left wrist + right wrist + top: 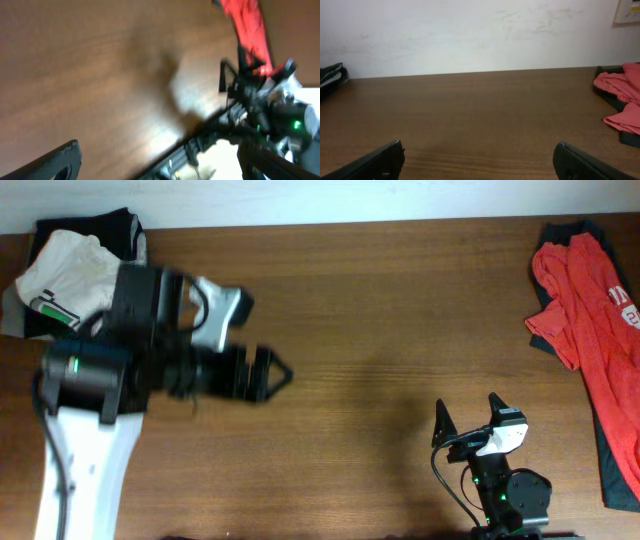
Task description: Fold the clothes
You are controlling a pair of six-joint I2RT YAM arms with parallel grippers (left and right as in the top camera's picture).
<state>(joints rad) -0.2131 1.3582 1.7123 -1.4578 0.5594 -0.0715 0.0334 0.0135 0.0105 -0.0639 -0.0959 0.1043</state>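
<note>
Well, agape: left pincer (278,375); right pincer (468,408)

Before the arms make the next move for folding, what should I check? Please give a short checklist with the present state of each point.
1. Left gripper open and empty: ok.
2. Right gripper open and empty: ok.
3. White T-shirt bundled at the far left corner: ok; neatness cannot tell, the arm covers part.
4. Red garment folded: not ok, it lies crumpled at the right edge.
5. Left wrist view sharp: not ok, blurred.
</note>
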